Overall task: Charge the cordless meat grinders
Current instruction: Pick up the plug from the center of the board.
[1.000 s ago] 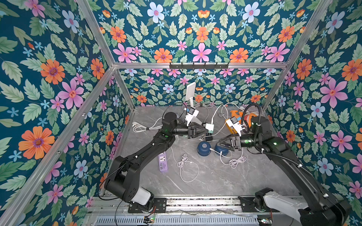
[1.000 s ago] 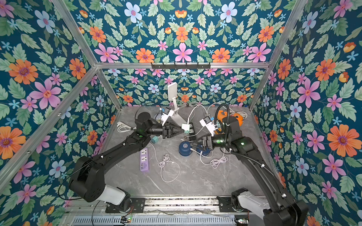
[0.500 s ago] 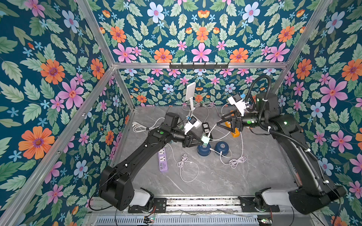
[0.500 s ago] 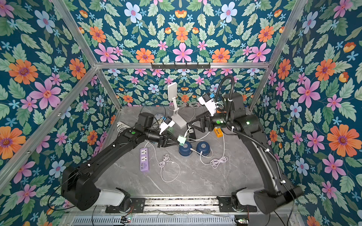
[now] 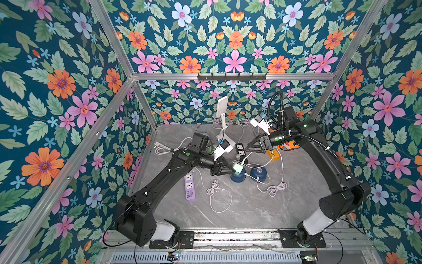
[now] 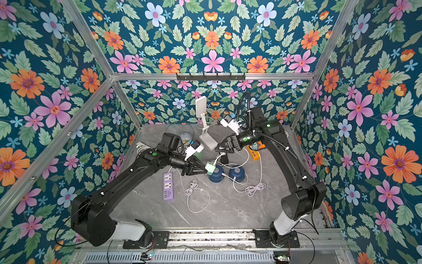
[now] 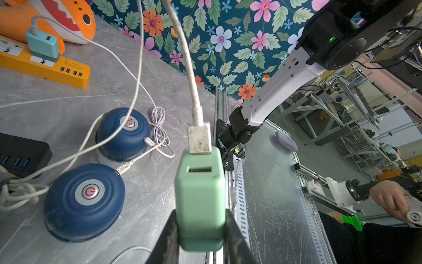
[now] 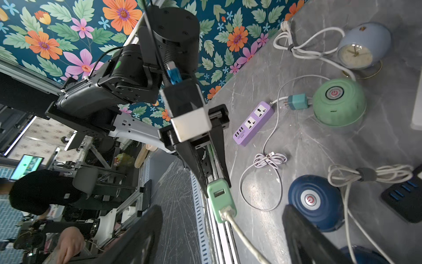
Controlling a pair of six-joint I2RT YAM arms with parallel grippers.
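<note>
Judging handling: navy grinder (image 7: pixel 84 201), second navy grinder (image 7: pixel 123 132) and green grinder (image 8: pixel 339 102) look light, hard plastic, smooth dome, probably slippery from above; better take low on sides, not on top button (image 7: pixel 90 192). Navy pair side by side in middle of table (image 5: pixel 251 217); green one further back, near clock (image 8: pixel 360 48). Left gripper (image 7: pixel 201 224) pinches pale green adapter (image 7: pixel 199 182) above navy pair, white cable (image 7: pixel 189 68) plugged in it. Right gripper (image 5: pixel 250 147) spread wide, holds nothing, hangs near black power strip (image 5: pixel 239 148).

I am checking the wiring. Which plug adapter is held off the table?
The pale green adapter, clamped in the left gripper. One teal adapter sits in the orange strip; another teal adapter lies beside the green grinder.
</note>
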